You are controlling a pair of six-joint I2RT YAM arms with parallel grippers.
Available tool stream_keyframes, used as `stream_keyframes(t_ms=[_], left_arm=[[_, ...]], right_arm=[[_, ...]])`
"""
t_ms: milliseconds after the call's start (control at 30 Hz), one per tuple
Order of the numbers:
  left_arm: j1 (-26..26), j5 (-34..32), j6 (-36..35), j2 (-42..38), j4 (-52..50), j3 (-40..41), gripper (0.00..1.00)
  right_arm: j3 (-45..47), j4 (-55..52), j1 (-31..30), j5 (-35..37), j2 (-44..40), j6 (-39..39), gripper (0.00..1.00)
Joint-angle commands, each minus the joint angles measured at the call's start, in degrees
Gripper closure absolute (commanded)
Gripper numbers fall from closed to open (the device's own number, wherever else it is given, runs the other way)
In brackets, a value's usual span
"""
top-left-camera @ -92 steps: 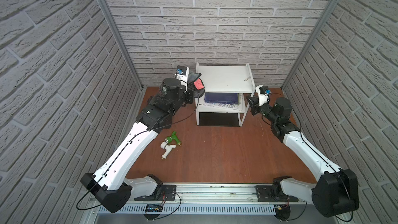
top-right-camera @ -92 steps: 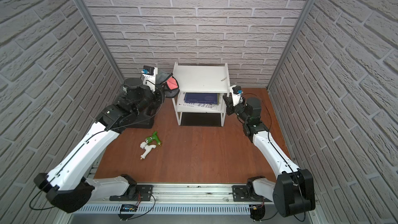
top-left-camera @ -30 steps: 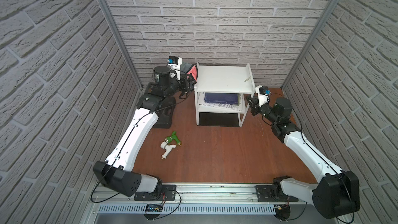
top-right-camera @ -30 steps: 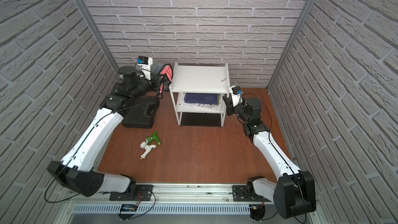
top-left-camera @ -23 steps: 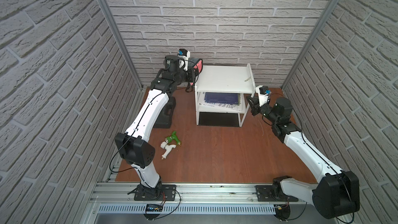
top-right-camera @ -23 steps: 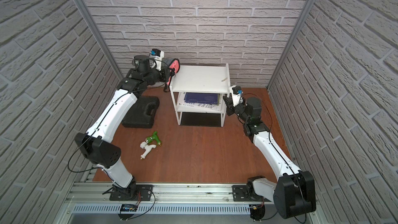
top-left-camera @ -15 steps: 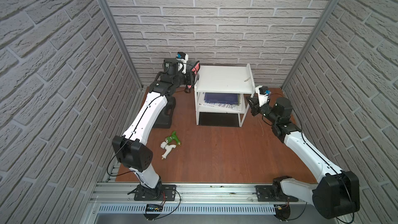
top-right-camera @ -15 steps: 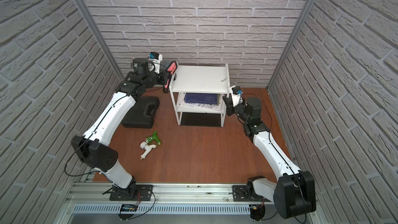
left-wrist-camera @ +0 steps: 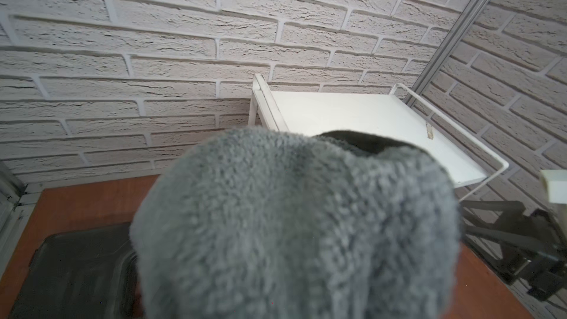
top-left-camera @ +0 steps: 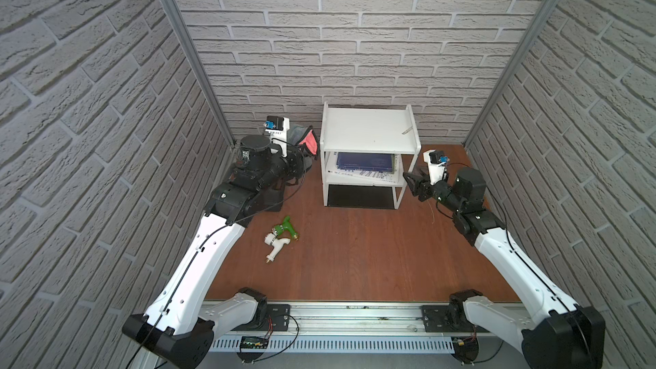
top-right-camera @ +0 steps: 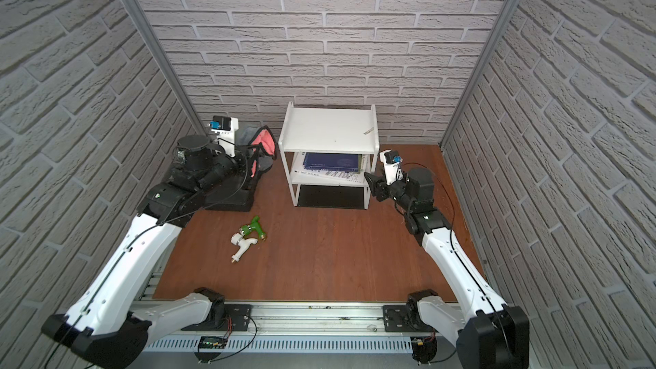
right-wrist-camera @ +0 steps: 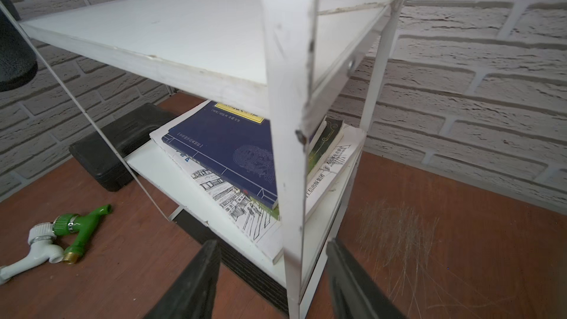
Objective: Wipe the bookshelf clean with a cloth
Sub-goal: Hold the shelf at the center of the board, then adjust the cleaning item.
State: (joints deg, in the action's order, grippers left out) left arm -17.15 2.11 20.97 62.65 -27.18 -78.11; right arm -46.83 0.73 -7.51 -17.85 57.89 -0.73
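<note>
Both top views: red-brown tabletop (top-left-camera: pixel 355 243), grey brick walls (top-left-camera: pixel 355 47) on three sides. White two-board bookshelf (top-left-camera: pixel 369 129) at rear edge, centre; books (top-left-camera: pixel 365 162) on lower board. Grey-pink cloth (top-left-camera: pixel 309 141) clamped in left gripper (top-right-camera: pixel 252 153) just beside it; right gripper (right-wrist-camera: pixel 272 242) jaws parted astride front post.

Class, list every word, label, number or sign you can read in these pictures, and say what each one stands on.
No text here can be read as it stands.
Blue book on the lower board of the bookshelf: a yellow title label and pale print on the cover, too blurred to read.
White book under it: print along its edge, beside line drawings, too small to read.
</note>
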Motion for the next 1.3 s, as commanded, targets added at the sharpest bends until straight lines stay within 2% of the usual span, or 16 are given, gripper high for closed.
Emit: stream_keyframes(t_ms=[0,67,167,233,300,333,400,500,633,900,1033,1100,1167,1233,1267], left_arm=[[-0.81,-1.75,1.14,-5.61,-1.79,3.02,1.0],[-1.56,4.09,2.15,-8.83,-0.54,5.55,1.0],[-2.78,15.5,4.08,-11.57,2.82,8.33,1.0],[-4.27,23.42,5.03,-10.73,5.65,9.0,1.0],[-6.43,29.06,5.09,-8.74,8.04,8.63,1.0],[-8.04,30.36,4.96,-7.4,8.85,8.14,1.0],[-10.96,30.87,4.07,-5.23,9.52,7.0,1.0],[-14.12,31.19,3.68,-2.7,10.56,6.05,1.0],[-15.36,31.75,5.22,-0.64,12.3,6.13,0.89],[-15.66,37.53,8.08,1.8,16.96,7.14,0.67],[-15.58,37.19,7.95,4.41,15.81,6.48,0.52],[-15.62,38.32,8.18,6.04,16.76,6.25,0.46],[-15.57,38.47,7.74,7.3,16.09,5.42,0.41],[-15.2,34.31,5.05,7.63,11.79,3.95,0.31],[-14.6,31.57,3.57,6.86,10.27,3.82,0.25]], right_arm=[[1.45,-1.02,-0.36,1.47,-6.92,0.1,0.3],[3.27,2.31,-0.3,-3.33,-10.29,-0.65,0.27],[5.62,12.18,-0.45,-15.33,-13.61,-3.65,0.25],[6.4,20.52,-1.01,-25.19,-13.07,-7.24,0.25],[6.31,29.41,-3.43,-31.34,-11.02,-9.25,0.25],[5.78,31.13,-5.61,-32.74,-9.57,-7.92,0.25],[3.53,28.84,-10.57,-31.49,-7.03,-0.46,0.25],[-1.52,18.89,-17.07,-25.47,-3.75,13.33,0.25],[-4.2,15.64,-21.75,-25.95,-0.25,23.37,0.23],[-9.28,10.98,-28.36,-15.68,6.74,36.15,0.21],[-9.33,17.35,-28.53,-14.98,7.64,28.27,0.24],[-9.99,18.87,-28.53,-11.27,8.64,25.2,0.3],[-11.31,17.47,-28.46,-8.92,9.26,23.45,0.43],[-13.19,14.41,-27.14,-6.71,9.37,19.94,0.78],[-14.18,12.75,-25.82,-4.92,9.04,17.87,0.89]])
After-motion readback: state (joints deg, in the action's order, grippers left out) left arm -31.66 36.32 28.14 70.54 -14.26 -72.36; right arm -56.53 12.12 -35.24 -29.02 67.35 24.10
